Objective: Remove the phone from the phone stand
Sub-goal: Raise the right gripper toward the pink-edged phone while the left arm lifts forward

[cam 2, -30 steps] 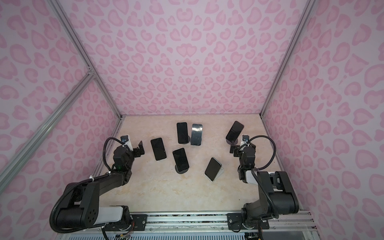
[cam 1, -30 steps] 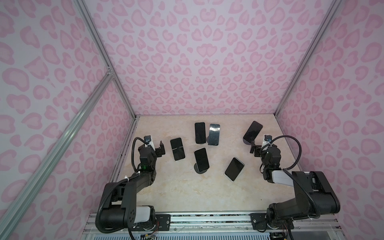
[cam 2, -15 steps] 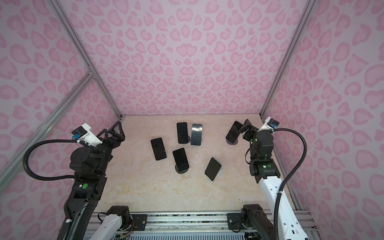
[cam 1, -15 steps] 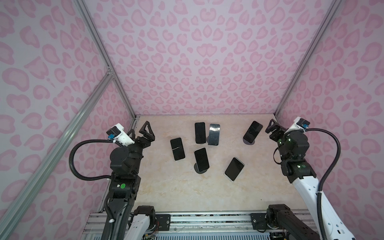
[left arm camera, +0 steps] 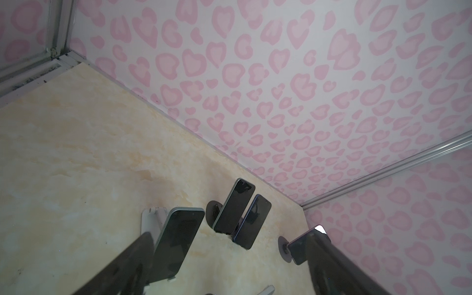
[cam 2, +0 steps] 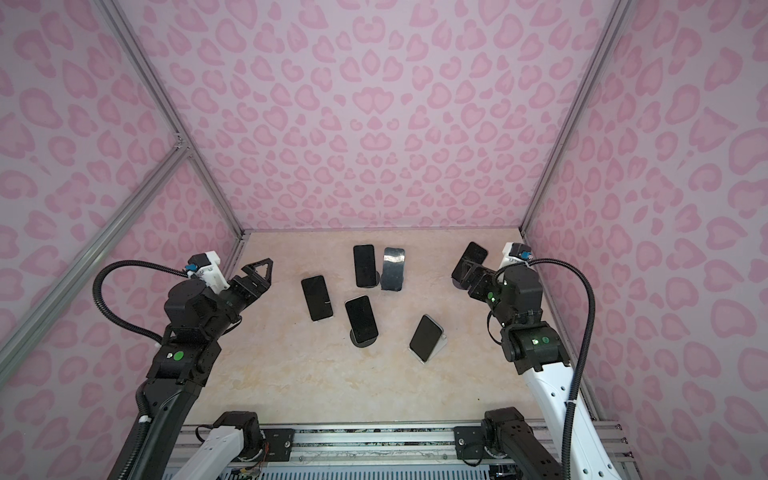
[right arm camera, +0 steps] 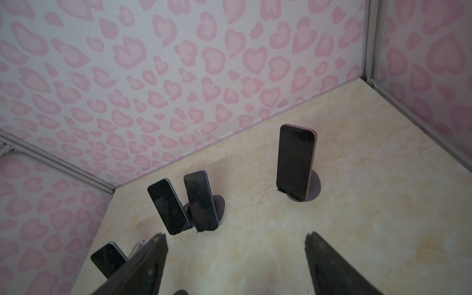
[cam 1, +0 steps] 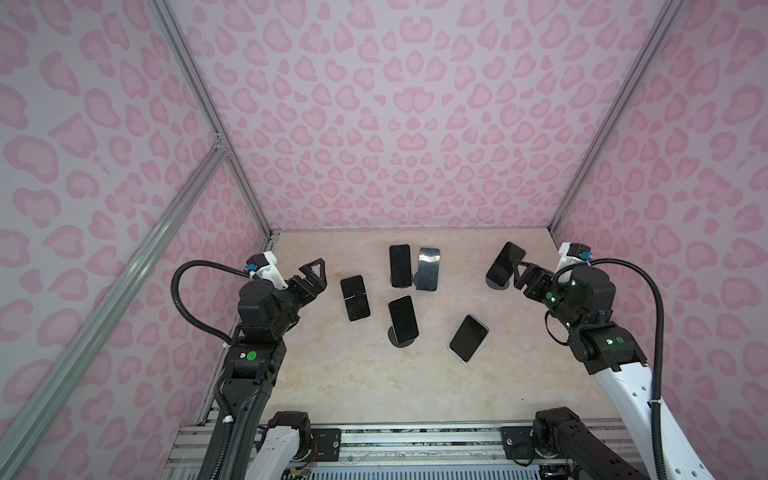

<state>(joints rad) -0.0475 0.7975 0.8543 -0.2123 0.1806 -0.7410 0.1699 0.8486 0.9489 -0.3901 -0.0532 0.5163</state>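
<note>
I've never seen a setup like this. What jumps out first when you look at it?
The pink heart-print walls strike first, boxing in a cream table. Six dark phones stand propped on stands scattered across it, the middle phone nearest its centre. At either side the left gripper and right gripper hang open, the right one near the far-right phone.

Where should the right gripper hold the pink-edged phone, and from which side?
Probably its long edges near the top, coming from above on the screen side: the phone leans back, nearly upright, on a round stand, so its upper half is free.
</note>
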